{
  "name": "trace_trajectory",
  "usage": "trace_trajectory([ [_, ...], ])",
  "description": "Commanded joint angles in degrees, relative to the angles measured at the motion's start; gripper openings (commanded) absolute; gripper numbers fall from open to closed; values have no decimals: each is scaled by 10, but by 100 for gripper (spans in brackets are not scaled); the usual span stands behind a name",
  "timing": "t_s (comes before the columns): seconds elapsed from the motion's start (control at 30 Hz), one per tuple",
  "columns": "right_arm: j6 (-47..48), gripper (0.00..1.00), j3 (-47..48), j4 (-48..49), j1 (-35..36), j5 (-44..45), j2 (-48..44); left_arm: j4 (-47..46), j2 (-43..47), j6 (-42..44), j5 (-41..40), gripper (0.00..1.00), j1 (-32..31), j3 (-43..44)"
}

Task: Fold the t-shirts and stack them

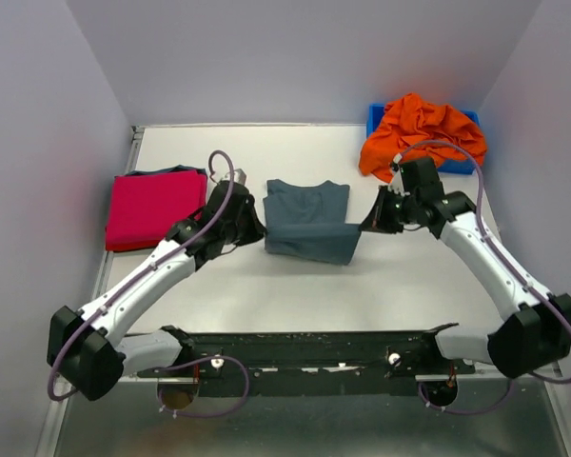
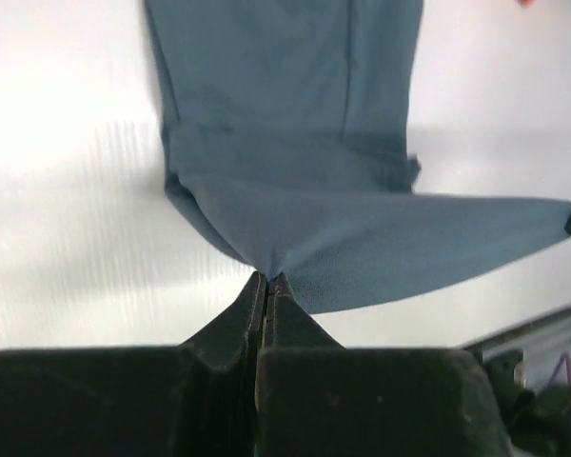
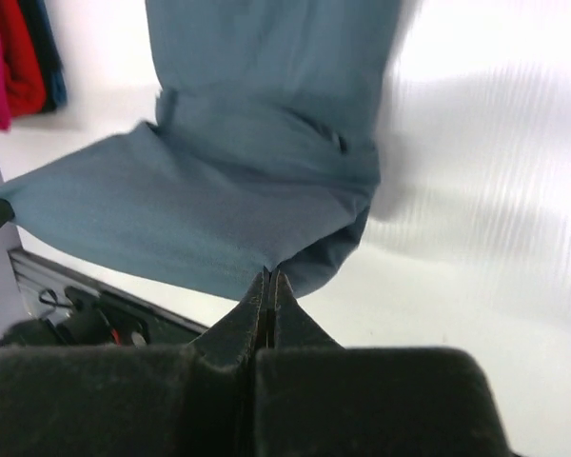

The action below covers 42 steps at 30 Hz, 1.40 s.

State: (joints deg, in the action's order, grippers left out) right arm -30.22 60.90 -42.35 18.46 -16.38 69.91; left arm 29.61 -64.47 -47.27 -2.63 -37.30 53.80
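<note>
1. Grip state. The left gripper (image 1: 251,221) is closed on the near-left corner of the grey-blue shirt (image 1: 309,211). The right gripper (image 1: 369,221) is closed on its near-right corner. Each wrist view shows the jaws pressed flat together with cloth pinched at the tips.

2. Position of the work. The grey-blue shirt lies on the table (image 1: 295,295) between the two grippers. Its far part rests flat. Its near edge is raised and drawn fairly taut from one gripper to the other.

3. Governing relation. The held edge runs left to right. The body of the shirt extends away from both grippers, toward the far side. I judge the next move to be a fold along that direction, with the near edge carried over the shirt to its far edge. Both arms stand equally close to the shirt, so they should travel together and level. If they do not, I expect the edge to sag or skew.

4. Surroundings.
- The magenta shirt (image 1: 154,209) lies folded to the left of the grey-blue shirt, apart from it, with a darker layer showing beneath.
- The orange shirt (image 1: 423,129) is heaped in the blue bin (image 1: 375,116), beyond the grey-blue shirt's far-right corner.

5. Obstructions. I see nothing on the grey-blue shirt's far side along the fold path. The orange shirt is close behind the right arm's wrist.
</note>
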Motion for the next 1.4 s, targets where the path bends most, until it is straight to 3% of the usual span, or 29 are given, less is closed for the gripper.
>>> trace_trajectory([
  [0.0,-3,1,103,10,-22,36,104,-33,-65,51,-25,0,79,56],
  [0.3,0,1,271,-1,-61,37,296,-82,-250,82,25,0,153,201],
  [0.5,-2,1,369,-16,-83,33,408,-131,-349,71,53,0,180,266],
  [0.83,-12,2,538,-43,-112,23,587,-169,-584,60,132,0,202,458],
  [0.87,-19,10,550,-44,-116,26,602,-179,-608,58,147,10,204,472],
  [0.93,-24,50,563,-41,-122,17,622,-175,-643,53,160,54,208,512],
  [0.97,-22,63,564,-41,-122,14,623,-172,-649,55,157,64,209,518],
  [1.13,-16,66,432,44,-122,9,532,-227,-599,74,153,82,219,445],
  [1.37,-26,64,302,135,-114,-68,475,-285,-565,53,186,81,220,346],
])
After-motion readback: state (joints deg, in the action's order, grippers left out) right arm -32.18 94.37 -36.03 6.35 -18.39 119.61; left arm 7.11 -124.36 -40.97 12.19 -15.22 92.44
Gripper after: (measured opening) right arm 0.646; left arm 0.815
